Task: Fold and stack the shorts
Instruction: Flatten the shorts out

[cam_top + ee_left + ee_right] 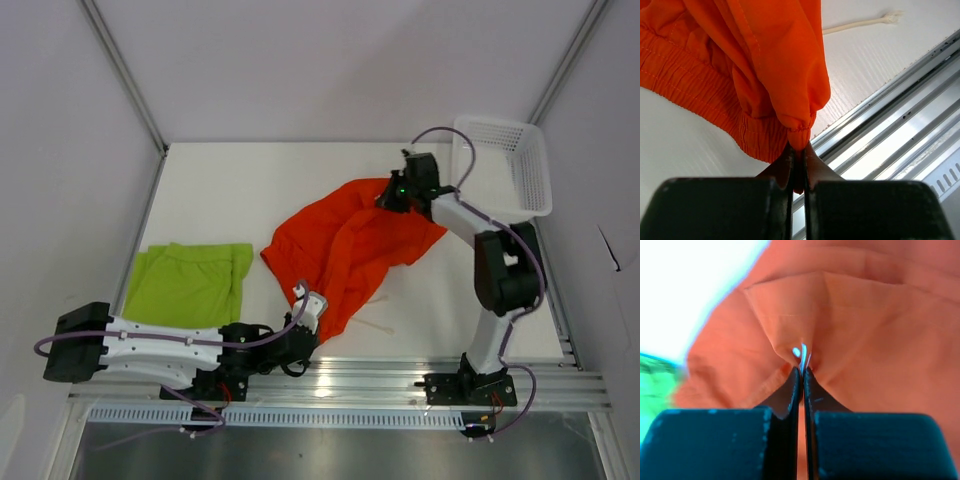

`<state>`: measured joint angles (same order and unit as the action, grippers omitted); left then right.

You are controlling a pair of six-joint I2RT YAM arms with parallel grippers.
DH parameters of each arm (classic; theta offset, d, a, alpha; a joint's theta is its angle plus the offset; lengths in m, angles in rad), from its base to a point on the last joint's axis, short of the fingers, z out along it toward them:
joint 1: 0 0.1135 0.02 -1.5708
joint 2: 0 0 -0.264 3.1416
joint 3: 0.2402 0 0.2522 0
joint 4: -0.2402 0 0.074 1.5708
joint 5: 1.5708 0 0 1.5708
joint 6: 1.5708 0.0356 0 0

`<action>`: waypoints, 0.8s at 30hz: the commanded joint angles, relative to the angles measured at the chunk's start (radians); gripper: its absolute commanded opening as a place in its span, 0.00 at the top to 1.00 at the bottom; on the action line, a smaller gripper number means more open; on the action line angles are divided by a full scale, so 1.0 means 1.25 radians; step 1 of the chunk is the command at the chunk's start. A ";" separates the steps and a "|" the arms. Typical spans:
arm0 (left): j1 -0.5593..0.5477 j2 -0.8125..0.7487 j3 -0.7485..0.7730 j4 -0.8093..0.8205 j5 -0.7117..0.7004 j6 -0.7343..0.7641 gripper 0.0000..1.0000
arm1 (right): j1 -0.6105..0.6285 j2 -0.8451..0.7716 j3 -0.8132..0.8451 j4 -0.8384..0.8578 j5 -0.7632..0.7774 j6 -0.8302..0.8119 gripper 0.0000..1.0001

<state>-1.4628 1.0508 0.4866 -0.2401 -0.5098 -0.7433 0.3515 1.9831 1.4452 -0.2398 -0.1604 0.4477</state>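
Orange shorts (350,250) rumpled, soft thin cloth, ribbed elastic waistband, stretched between both jaws. Left gripper (798,150) pinched tight on hem corner; right gripper (802,371) pinched on fabric fold. Green shorts (190,282) flat, left of left jaws.

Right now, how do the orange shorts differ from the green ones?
The orange shorts are rumpled mid-table; the green shorts lie flat at the left. The left hand and right hand each pinch the orange shorts; neither touches the green shorts. Both are soft fabric on the white table.
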 commanded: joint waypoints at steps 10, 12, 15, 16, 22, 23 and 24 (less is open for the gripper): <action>0.012 0.034 -0.043 0.094 0.032 -0.015 1.00 | -0.134 -0.500 -0.508 0.131 -0.076 0.090 0.94; 0.012 0.039 -0.043 0.089 0.029 -0.013 1.00 | -0.130 -0.533 -0.570 0.073 -0.030 0.078 0.80; 0.011 0.044 -0.044 0.087 0.034 -0.003 1.00 | -0.141 -0.612 -0.620 0.021 0.043 0.071 0.49; 0.011 0.042 -0.046 0.090 0.036 0.001 1.00 | -0.144 -0.630 -0.621 0.009 0.059 0.060 0.44; 0.001 0.031 -0.058 0.095 0.037 0.013 1.00 | -0.149 -0.687 -0.554 -0.050 0.126 0.038 0.26; -0.002 0.026 -0.063 0.095 0.038 0.014 1.00 | -0.150 -0.671 -0.544 -0.052 0.128 0.035 0.27; -0.002 0.025 -0.064 0.096 0.041 0.015 1.00 | -0.152 -0.659 -0.535 -0.056 0.128 0.033 0.27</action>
<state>-1.4574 1.1007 0.4225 -0.1501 -0.4599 -0.7341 0.1677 1.1404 0.7055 -0.2886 -0.0582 0.5224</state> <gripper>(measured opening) 0.033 0.733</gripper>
